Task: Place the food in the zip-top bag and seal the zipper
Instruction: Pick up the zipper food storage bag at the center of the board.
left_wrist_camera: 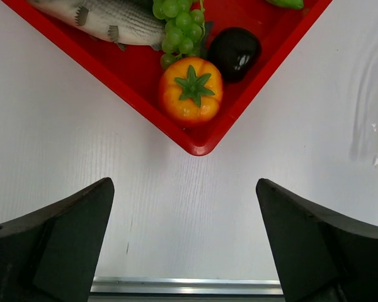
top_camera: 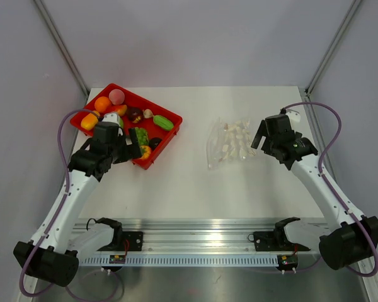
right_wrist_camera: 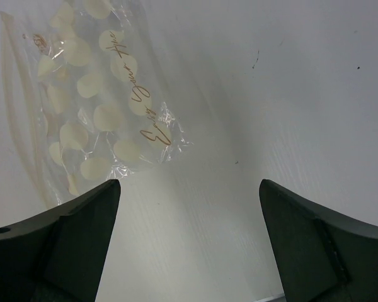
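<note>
The left jaws and the right jaws both stand wide and empty. The food [top_camera: 102, 104] lies in the red tray [left_wrist_camera: 135, 66]; the bag [top_camera: 230, 143] lies flat on the bench [top_camera: 189, 182], well apart. I judge that such thin plastic may slide or crumple under a pinch, leaving its mouth closed.

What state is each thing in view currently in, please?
zip-top bag: lying flat, no food inside.
toy food: all in the red tray.
left gripper: open, empty, near the tray's corner.
right gripper: open, empty, near the bag.
</note>
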